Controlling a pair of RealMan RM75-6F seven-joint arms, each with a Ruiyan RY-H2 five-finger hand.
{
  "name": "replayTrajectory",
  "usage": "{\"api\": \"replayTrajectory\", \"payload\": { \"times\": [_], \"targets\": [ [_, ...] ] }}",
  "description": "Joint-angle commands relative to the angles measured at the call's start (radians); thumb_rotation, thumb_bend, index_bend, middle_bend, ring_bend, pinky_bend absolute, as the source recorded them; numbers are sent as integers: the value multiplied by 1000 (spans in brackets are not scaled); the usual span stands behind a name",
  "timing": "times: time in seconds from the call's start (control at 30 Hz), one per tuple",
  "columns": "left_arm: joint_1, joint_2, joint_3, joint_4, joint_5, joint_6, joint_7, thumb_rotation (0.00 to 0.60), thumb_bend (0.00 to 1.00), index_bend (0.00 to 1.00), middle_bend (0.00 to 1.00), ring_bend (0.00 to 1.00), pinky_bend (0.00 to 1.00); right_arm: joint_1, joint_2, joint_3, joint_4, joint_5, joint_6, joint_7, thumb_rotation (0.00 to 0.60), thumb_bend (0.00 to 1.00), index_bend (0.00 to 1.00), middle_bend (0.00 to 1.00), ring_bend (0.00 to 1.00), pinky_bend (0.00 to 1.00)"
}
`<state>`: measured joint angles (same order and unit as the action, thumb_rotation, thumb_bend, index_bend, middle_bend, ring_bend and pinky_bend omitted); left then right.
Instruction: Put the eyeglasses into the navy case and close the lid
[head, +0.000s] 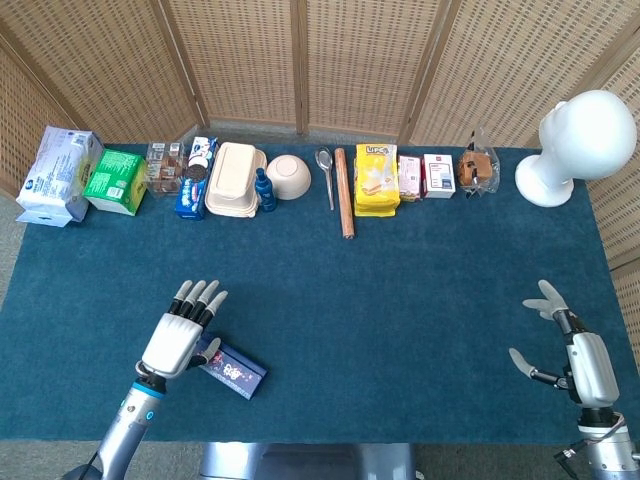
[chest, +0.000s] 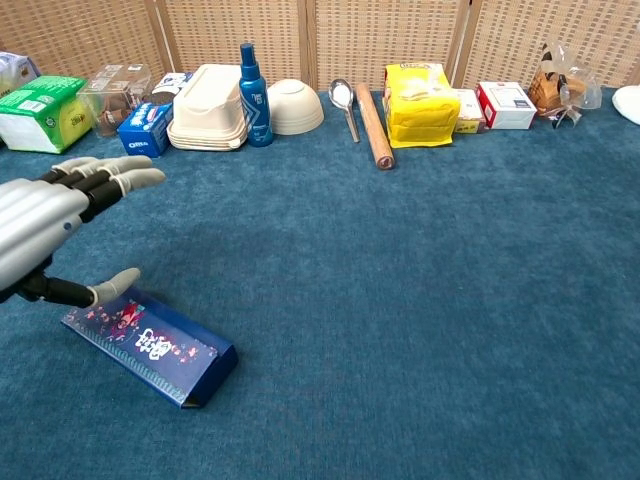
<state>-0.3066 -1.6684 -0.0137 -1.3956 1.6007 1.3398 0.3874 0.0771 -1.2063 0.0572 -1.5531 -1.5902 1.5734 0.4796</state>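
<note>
We see the navy case lid shut, flat under the left hand; fingers spread, holding nothing. Right hand splayed, empty.

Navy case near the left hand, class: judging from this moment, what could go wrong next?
1. The navy case lies shut on the carpet with the left hand open above its end; a careless sweep of the thumb might nudge it.
2. No eyeglasses show outside it, so whether they are inside cannot be checked.
3. The right hand waits far away, so it could not steady the case.
</note>
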Motion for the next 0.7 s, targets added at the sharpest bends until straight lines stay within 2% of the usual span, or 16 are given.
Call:
{"api": "replayTrajectory", "payload": {
  "times": [0.03, 0.17, 0.27, 0.37, 0.53, 0.7],
  "targets": [
    [2, 84, 15, -107, -2, -11, -11, 315, 283, 36, 0, 0, 0, 2, 2, 1, -7, -3, -1, -8, 589, 237, 39, 292, 269, 312],
    [-7, 219, 50, -241, -4, -61, -10, 279, 264, 51, 0, 0, 0, 13, 3, 6, -20, -2, -14, -30, 593, 239, 39, 291, 269, 312],
    [-23, 372, 97, -387, -9, -129, 21, 274, 262, 55, 0, 0, 0, 28, -1, 12, -33, 2, -36, -59, 592, 239, 39, 291, 270, 312],
    [-41, 461, 122, -479, -28, -186, 38, 263, 262, 57, 0, 0, 0, 33, -2, 15, -41, 10, -46, -77, 590, 239, 38, 291, 270, 312],
    [-55, 513, 144, -523, -43, -237, 96, 267, 262, 46, 0, 0, 0, 34, -6, 18, -45, 19, -49, -85, 592, 238, 38, 291, 269, 312],
    [-67, 489, 153, -515, -81, -292, 165, 304, 262, 17, 0, 0, 0, 29, -10, 18, -41, 29, -47, -84, 592, 239, 38, 291, 269, 312]
  ]
}}
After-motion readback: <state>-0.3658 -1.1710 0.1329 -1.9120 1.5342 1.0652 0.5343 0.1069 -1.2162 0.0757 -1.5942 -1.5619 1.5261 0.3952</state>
